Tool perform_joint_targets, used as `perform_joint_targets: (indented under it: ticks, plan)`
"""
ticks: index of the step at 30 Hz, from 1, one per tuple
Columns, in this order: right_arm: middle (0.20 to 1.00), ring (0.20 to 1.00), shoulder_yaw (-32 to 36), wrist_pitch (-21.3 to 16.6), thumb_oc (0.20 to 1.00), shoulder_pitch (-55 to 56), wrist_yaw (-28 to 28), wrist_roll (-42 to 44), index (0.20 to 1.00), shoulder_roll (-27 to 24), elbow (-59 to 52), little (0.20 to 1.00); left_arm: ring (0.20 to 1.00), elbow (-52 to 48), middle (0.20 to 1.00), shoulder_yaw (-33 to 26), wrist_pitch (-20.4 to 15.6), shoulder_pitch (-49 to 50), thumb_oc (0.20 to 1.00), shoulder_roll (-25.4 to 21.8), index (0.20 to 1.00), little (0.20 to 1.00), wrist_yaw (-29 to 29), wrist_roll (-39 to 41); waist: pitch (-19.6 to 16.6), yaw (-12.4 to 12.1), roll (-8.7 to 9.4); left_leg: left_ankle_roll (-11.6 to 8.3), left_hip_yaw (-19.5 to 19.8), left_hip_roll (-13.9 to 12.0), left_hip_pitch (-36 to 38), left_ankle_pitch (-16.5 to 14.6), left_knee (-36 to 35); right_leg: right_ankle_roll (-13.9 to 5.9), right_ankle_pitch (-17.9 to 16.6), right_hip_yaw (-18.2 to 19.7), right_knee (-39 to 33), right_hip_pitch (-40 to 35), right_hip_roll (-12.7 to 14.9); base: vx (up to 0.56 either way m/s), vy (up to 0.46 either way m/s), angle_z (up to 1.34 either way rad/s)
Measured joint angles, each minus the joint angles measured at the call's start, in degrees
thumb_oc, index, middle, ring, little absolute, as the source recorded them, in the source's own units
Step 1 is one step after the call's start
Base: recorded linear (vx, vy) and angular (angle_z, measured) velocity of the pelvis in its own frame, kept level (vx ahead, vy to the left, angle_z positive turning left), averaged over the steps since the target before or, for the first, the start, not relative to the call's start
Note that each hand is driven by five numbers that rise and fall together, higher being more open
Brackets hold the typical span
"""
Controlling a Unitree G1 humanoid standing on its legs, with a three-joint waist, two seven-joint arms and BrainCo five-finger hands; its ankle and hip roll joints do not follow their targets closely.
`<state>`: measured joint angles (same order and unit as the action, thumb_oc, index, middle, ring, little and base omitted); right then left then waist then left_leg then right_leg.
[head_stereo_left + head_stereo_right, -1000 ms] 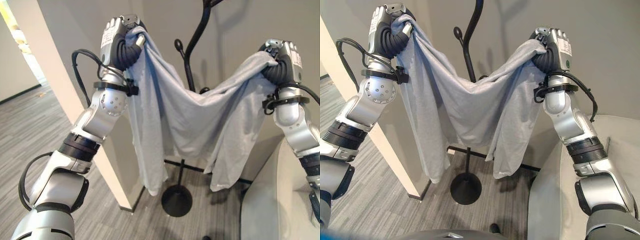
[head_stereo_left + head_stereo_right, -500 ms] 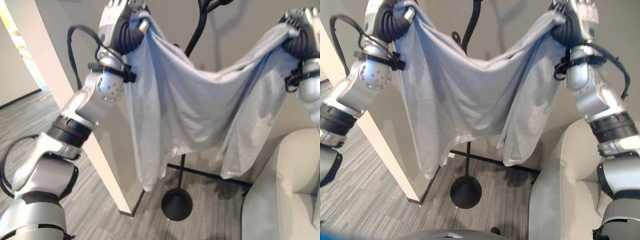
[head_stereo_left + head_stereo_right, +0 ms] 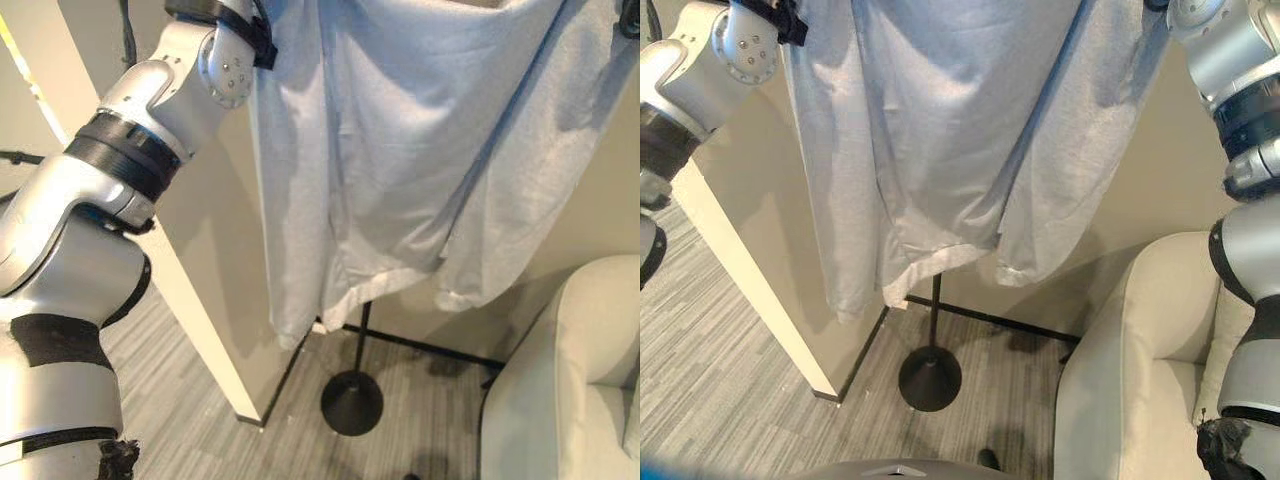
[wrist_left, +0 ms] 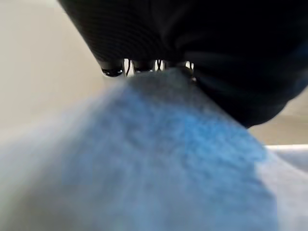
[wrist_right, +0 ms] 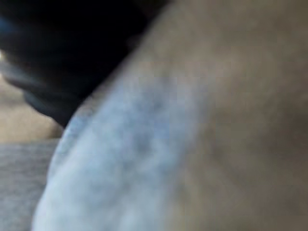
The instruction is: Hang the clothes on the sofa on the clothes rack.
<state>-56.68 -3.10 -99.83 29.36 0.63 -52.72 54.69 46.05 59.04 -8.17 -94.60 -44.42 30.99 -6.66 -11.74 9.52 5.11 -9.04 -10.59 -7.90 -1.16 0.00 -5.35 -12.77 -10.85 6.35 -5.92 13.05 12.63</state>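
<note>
A light grey garment (image 3: pixel 400 150) hangs spread wide between my two raised arms and drapes in front of the black clothes rack. Only the rack's thin pole (image 3: pixel 360 335) and round base (image 3: pixel 351 402) show beneath the cloth's hem; its hooks are hidden behind the fabric. In the left wrist view my left hand (image 4: pixel 192 38) is shut on the garment (image 4: pixel 159 159), which bunches out from under its fingers (image 4: pixel 127 67). In the right wrist view the cloth (image 5: pixel 125 159) lies tight against my right hand's dark cover (image 5: pixel 62 57), which holds the other top corner.
A pale sofa (image 3: pixel 1140 370) stands at the lower right, close to the rack's base (image 3: pixel 930 378). A beige wall corner (image 3: pixel 190 300) juts out at the left, just behind the garment's left edge. Grey plank floor (image 3: pixel 730 370) lies around the rack.
Both arms have lifted the garment higher, and the hands have risen past the top of the eye views. The cloth now covers the rack's upper pole and hooks.
</note>
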Motion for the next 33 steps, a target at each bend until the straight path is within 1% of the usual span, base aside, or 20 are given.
perform_joint_targets:
  ticks: [3, 4, 7, 8, 10, 12, 14, 15, 17, 21, 24, 27, 29, 30, 33]
  plan:
    - [0.2, 0.2, -0.53, -0.01, 0.2, -0.52, -0.46, 2.27, 0.2, -0.03, 1.13, 0.2, 0.2, 2.12, 0.2, 1.53, -0.02, -0.56, 0.2, 0.8, 0.2, 0.2, -0.22, 1.83, -0.37, -0.01, -0.36, -0.39, 0.43, -0.99, -0.91, 0.13, 0.0, 0.68, -0.08, -0.33, 0.01, 0.77, -1.04, 0.06, -0.091, -0.02]
    - [0.2, 0.2, -2.76, -0.08, 0.2, -1.58, -1.03, 3.55, 0.2, -0.06, 2.69, 0.2, 0.2, 3.78, 0.2, 1.98, -0.06, -1.02, 0.2, 0.95, 0.2, 0.2, -0.55, 2.05, -0.65, 0.09, -0.83, -0.58, 0.46, -1.88, -1.69, 0.19, 0.01, 1.04, -0.17, -0.53, 0.01, 1.58, -1.97, 0.09, -0.112, -0.06]
    - [0.2, 0.2, -4.68, 0.06, 0.2, -2.34, -2.29, 4.99, 0.2, 0.25, 5.23, 0.2, 0.2, 7.74, 0.2, 4.22, 0.04, -3.13, 0.2, 1.69, 0.2, 0.2, -1.7, 2.56, -0.61, 0.35, -1.02, -0.74, 0.59, -2.76, -2.13, 0.09, 0.02, 1.43, -0.35, -0.61, 0.03, 2.4, -3.02, 0.06, -0.09, -0.11]
    - [0.2, 0.2, -4.63, -0.03, 0.2, -2.39, -2.33, 5.17, 0.2, 0.25, 5.38, 0.2, 0.2, 7.77, 0.2, 4.29, 0.05, -3.46, 0.2, 1.73, 0.2, 0.2, -1.96, 3.75, -0.6, 0.5, -1.06, -0.83, 0.56, -2.78, -2.36, 0.03, 0.02, 1.43, -0.35, -0.63, 0.03, 2.68, -3.03, 0.06, -0.11, -0.07]
    - [0.2, 0.2, -7.33, 0.08, 0.2, -3.66, -3.31, 6.72, 0.2, 1.43, 7.91, 0.2, 0.2, 10.22, 0.2, 6.47, -0.01, -5.05, 0.2, 1.98, 0.2, 0.2, -2.59, 4.32, -0.56, 1.15, -1.13, -0.83, 0.8, -2.83, -2.9, 0.04, 0.02, 1.71, -0.56, -1.24, 0.03, 3.14, -3.09, 0.03, -0.073, 0.0]
    - [0.2, 0.2, -8.0, -0.01, 0.2, -3.97, -4.5, 6.71, 0.2, 2.44, 9.38, 0.2, 0.2, 11.97, 0.2, 7.29, 0.06, -5.29, 0.2, 2.3, 0.2, 0.2, -2.88, 4.35, -0.54, 1.29, -1.23, -0.87, 0.72, -2.89, -3.02, 0.01, 0.03, 1.74, -0.56, -1.26, 0.03, 3.44, -3.15, 0.02, -0.069, -0.03]
    - [0.2, 0.2, -8.99, 0.03, 0.2, -4.15, -5.34, 6.71, 0.2, 3.4, 10.82, 0.2, 0.2, 15.11, 0.2, 8.31, 0.13, -5.5, 0.2, 3.64, 0.2, 0.2, -4.01, 4.33, -0.58, 1.2, -1.24, -0.86, 0.79, -2.88, -3.5, 0.02, 0.03, 1.91, -0.63, -1.34, 0.03, 3.91, -3.17, 0.0, -0.056, -0.01]
    - [0.2, 0.2, -9.19, 0.1, 0.2, -4.11, -6.51, 6.72, 0.2, 4.55, 11.58, 0.2, 0.2, 16.69, 0.2, 8.89, 0.34, -5.49, 0.2, 3.91, 0.2, 0.2, -4.8, 4.3, -0.53, 1.22, -1.39, -0.89, 0.8, -2.89, -3.82, 0.06, 0.03, 2.05, -0.74, -1.3, 0.03, 4.31, -3.23, 0.0, -0.059, -0.02]
    - [0.2, 0.2, -9.39, 0.06, 0.2, -4.02, -7.83, 6.69, 0.2, 5.04, 11.46, 0.2, 0.2, 17.85, 0.2, 9.3, 0.67, -5.49, 0.2, 4.16, 0.2, 0.2, -5.5, 4.3, -0.55, 1.2, -1.66, -0.93, 0.89, -2.88, -4.3, 0.08, 0.03, 2.11, -0.79, -1.3, 0.03, 4.73, -3.24, -0.01, -0.06, -0.01]
    - [0.2, 0.2, -12.91, -0.01, 0.2, -3.12, -12.93, 6.11, 0.2, 5.82, 13.05, 0.2, 0.2, 21.17, 0.2, 10.68, 0.91, -5.31, 0.2, 4.04, 0.2, 0.2, -8.14, 4.16, -0.61, 1.21, -2.22, -0.92, 1.97, -2.83, -5.87, 0.09, 0.04, 2.3, -0.97, -1.59, 0.04, 6.06, -3.34, -0.02, -0.032, 0.03]
    - [0.2, 0.2, -12.94, 0.52, 0.2, -0.18, -16.05, 5.79, 0.2, 6.62, 13.79, 0.2, 0.2, 22.67, 0.2, 10.71, 1.28, -3.95, 0.2, 4.1, 0.2, 0.2, -9.8, 3.69, -0.61, 1.18, -2.33, -0.93, 1.99, -2.81, -6.36, 0.09, 0.04, 2.33, -0.99, -1.56, 0.05, 6.58, -3.38, 0.0, 0.0, 0.0]
    - [0.2, 0.2, -13.0, 1.19, 0.2, 3.63, -17.93, 3.78, 0.2, 8.03, 13.8, 0.2, 0.2, 24.05, 0.2, 10.56, 1.46, -1.05, 0.2, 4.6, 0.2, 0.2, -11.23, 2.86, -0.56, 1.18, -2.5, -0.93, 2.07, -2.77, -6.61, 0.08, 0.05, 2.34, -1.0, -1.62, 0.06, 6.8, -3.37, 0.0, 0.0, 0.0]
    - [0.2, 0.2, -12.89, 1.49, 0.2, 6.19, -18.81, 3.22, 0.2, 9.33, 14.39, 0.2, 0.2, 25.5, 0.2, 10.2, 1.97, 1.72, 0.2, 6.26, 0.2, 0.2, -12.03, 0.94, -0.55, 1.15, -2.53, -0.93, 2.23, -2.77, -6.68, 0.08, 0.04, 2.34, -1.0, -1.72, 0.06, 6.8, -3.36, 0.0, 0.0, 0.0]
    - [0.2, 0.2, -12.91, 1.81, 0.2, 8.09, -20.15, 1.57, 0.2, 10.85, 15.2, 0.2, 0.2, 26.19, 0.2, 10.26, 2.4, 4.37, 0.2, 7.29, 0.2, 0.2, -13.48, -0.5, -0.46, 1.11, -2.63, -0.92, 2.42, -2.75, -6.99, 0.09, 0.05, 2.38, -1.03, -1.84, 0.06, 7.08, -3.35, 0.0, 0.0, 0.0]
    - [0.2, 0.2, -12.87, 1.79, 0.2, 10.24, -21.61, -0.39, 0.2, 12.84, 15.94, 0.2, 0.2, 27.44, 0.2, 9.48, 2.62, 7.43, 0.2, 8.99, 0.2, 0.2, -14.61, -1.71, -0.46, 1.19, -2.7, -0.92, 2.78, -2.73, -7.59, 0.1, 0.05, 2.44, -1.08, -1.92, 0.06, 7.58, -3.35, 0.0, -0.001, 0.01]
